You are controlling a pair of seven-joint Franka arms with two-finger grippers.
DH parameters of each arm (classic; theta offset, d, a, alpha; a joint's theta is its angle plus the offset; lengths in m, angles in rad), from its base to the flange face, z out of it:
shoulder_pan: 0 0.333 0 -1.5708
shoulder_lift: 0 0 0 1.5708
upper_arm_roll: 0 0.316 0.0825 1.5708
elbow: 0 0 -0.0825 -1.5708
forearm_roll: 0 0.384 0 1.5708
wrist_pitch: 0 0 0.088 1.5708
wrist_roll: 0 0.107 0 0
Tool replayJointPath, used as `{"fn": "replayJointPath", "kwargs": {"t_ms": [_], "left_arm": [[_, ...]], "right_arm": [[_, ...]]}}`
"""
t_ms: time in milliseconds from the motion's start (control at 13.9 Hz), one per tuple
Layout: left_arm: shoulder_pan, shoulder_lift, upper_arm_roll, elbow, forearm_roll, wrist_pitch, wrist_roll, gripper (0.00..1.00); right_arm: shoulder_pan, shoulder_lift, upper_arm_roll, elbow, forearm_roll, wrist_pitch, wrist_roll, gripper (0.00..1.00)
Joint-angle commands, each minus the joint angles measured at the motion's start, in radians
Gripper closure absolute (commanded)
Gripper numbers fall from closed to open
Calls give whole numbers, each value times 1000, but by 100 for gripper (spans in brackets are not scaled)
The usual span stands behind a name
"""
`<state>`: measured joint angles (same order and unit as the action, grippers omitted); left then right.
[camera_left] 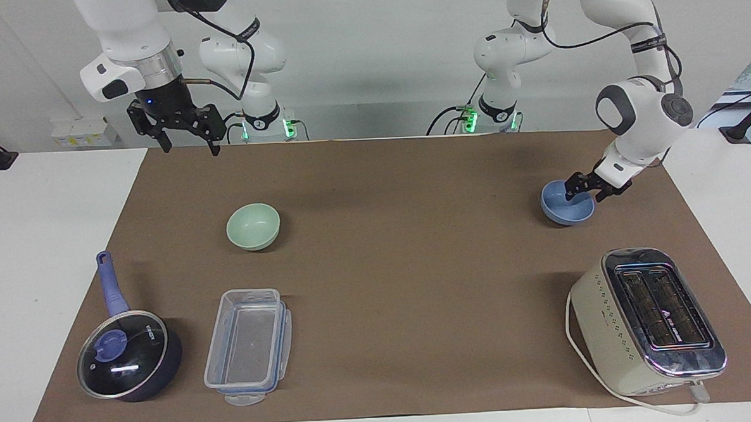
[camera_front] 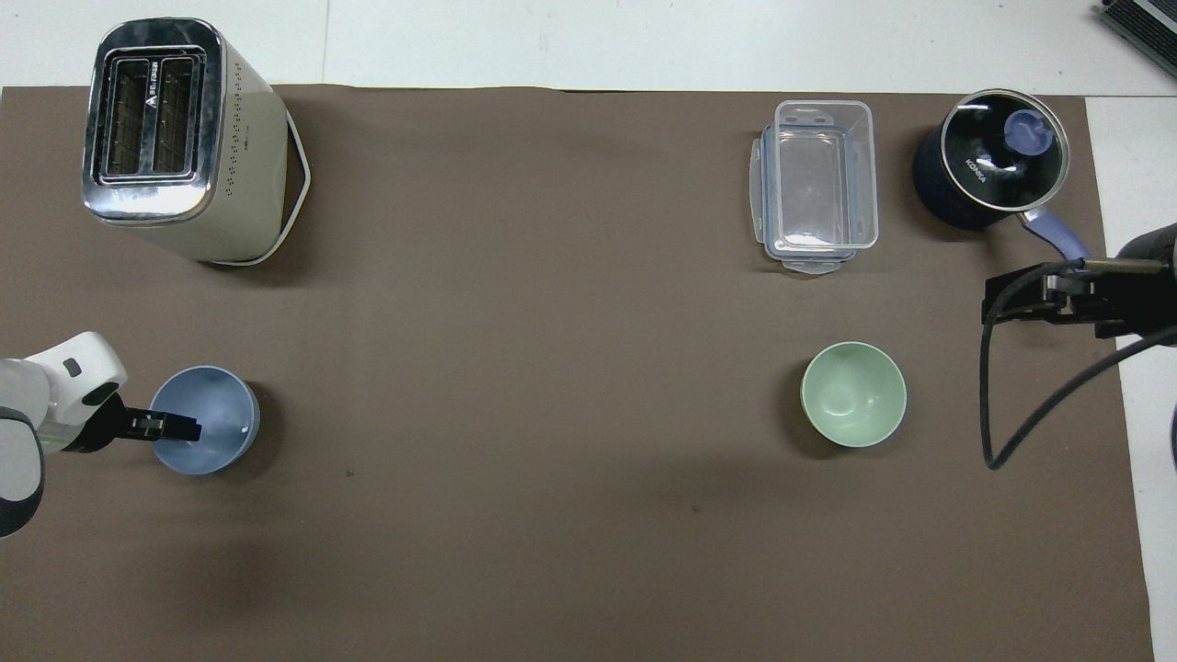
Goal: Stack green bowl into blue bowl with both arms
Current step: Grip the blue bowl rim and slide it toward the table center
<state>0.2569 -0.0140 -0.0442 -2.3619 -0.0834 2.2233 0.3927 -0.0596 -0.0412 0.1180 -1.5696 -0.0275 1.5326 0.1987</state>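
Two matte round bowls sat on the counter [camera_left: 374, 173]. The left tool [camera_left: 582, 191], grip unclear, straddled the blue bowl [camera_left: 562, 210] rim. The right tool [camera_left: 189, 142] hung spread above the counter's robot-side edge, the green bowl [camera_left: 253, 226] well apart.

We see a bright, even scene lit from overhead. Soft shadows spread on the brown mat [camera_left: 378, 280] beside the toaster [camera_left: 646, 319], and faint ones sit under the green bowl [camera_left: 253, 226] and the blue bowl [camera_left: 565, 204]. Glare glints on the saucepan lid [camera_left: 123, 355] and the toaster's chrome top. Both views look sharp, with no blur.
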Motion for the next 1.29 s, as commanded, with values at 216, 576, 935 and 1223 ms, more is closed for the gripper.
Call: {"fn": "replayJointPath", "kwargs": {"t_ms": [216,576,935,1223], "left_arm": [[16,-6,-9,-17,-24,23,28,100],[25,41,-9,114,-74,-133,38,100],[13,55,-9,291,-90,-341,19,100],[-1,51,-31,369,-93,-428,-58,100]], "right_arm": [[-12,-16,3,-13,11,-14,10,0],[-12,-17,2,-18,11,-14,10,0],[-12,-17,2,-18,11,-12,10,0],[-12,-17,2,-18,11,-12,10,0]]}}
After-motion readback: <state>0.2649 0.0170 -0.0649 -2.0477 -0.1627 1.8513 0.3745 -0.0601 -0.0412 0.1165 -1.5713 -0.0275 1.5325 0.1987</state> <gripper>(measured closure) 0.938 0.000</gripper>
